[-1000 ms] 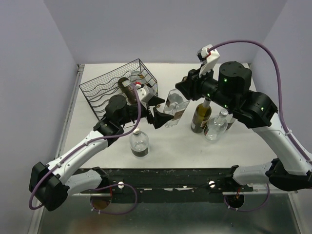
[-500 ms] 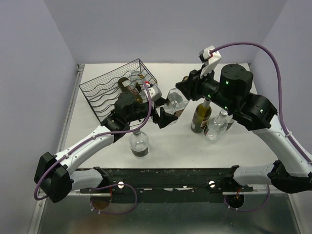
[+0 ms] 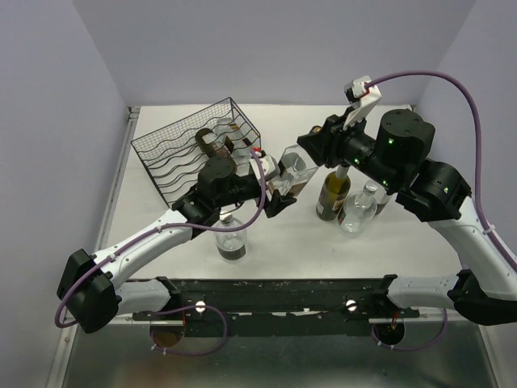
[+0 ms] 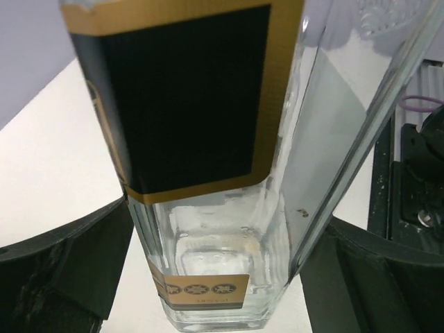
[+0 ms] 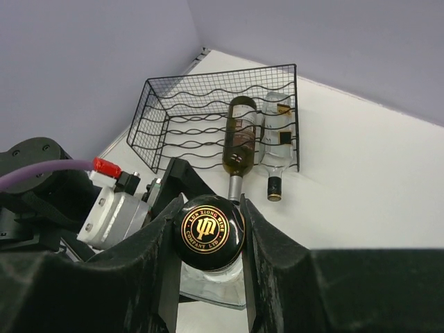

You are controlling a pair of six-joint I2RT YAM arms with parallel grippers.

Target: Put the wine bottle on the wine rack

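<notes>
The wine bottle (image 3: pixel 294 165) hangs tilted in the air, just to the right of the wine rack (image 3: pixel 190 149) and not touching it. My right hand (image 5: pixel 208 230) is clenched on its black cap. My left hand (image 3: pixel 274 193) is released, with one finger on each side of the bottle's base. Whether they touch the glass, I cannot tell. Two other bottles (image 5: pixel 239 135) lie inside the rack.
</notes>
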